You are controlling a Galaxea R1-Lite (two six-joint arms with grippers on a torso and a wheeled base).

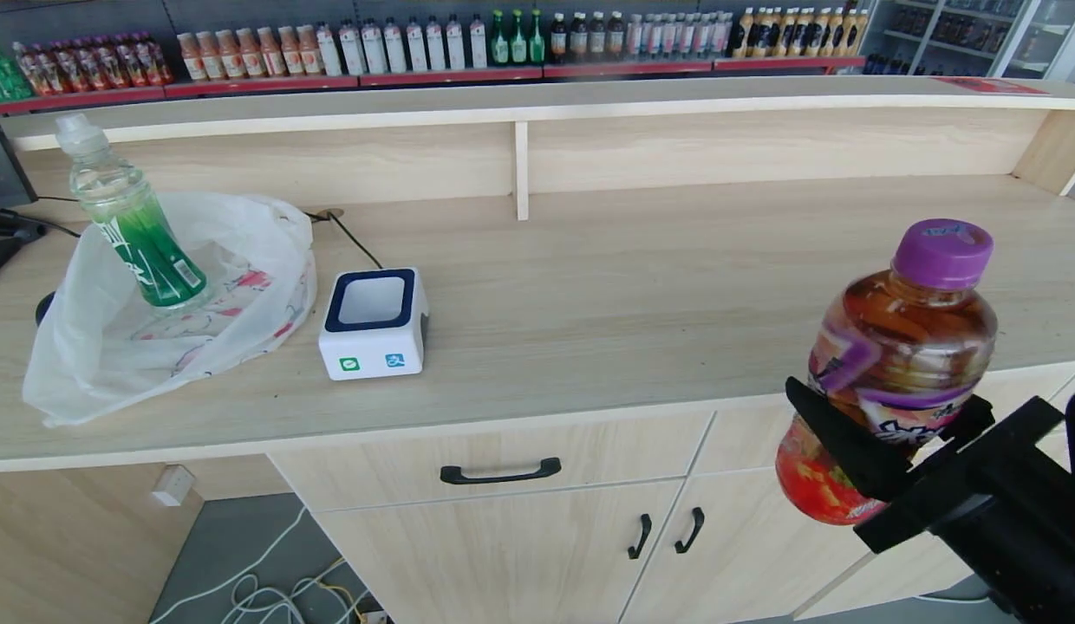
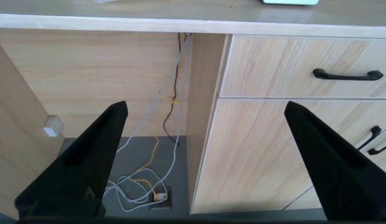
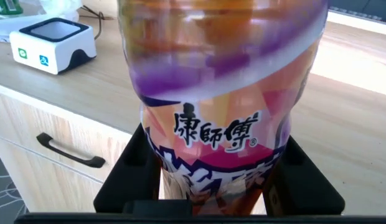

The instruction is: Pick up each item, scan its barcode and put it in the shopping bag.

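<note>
My right gripper (image 1: 889, 438) is shut on a purple-capped bottle of amber drink (image 1: 893, 364), held upright in the air off the counter's front edge at the right. In the right wrist view the same bottle (image 3: 221, 118) sits between the black fingers (image 3: 127, 174). A white barcode scanner (image 1: 374, 325) with a dark blue rim sits on the counter left of centre; the scanner (image 3: 51, 43) also appears far off in the right wrist view. The white shopping bag (image 1: 169, 303) lies at the left with a green bottle (image 1: 130, 217) standing tilted in it. My left gripper (image 2: 205, 165) hangs open below the counter, facing the cabinet.
The wooden counter (image 1: 641, 286) has a raised back ledge with a vertical divider (image 1: 521, 169). Cabinet drawers and doors with black handles (image 1: 500, 473) are below. A dark monitor (image 1: 4, 173) stands at the far left. Cables (image 2: 149, 180) lie on the floor under the counter.
</note>
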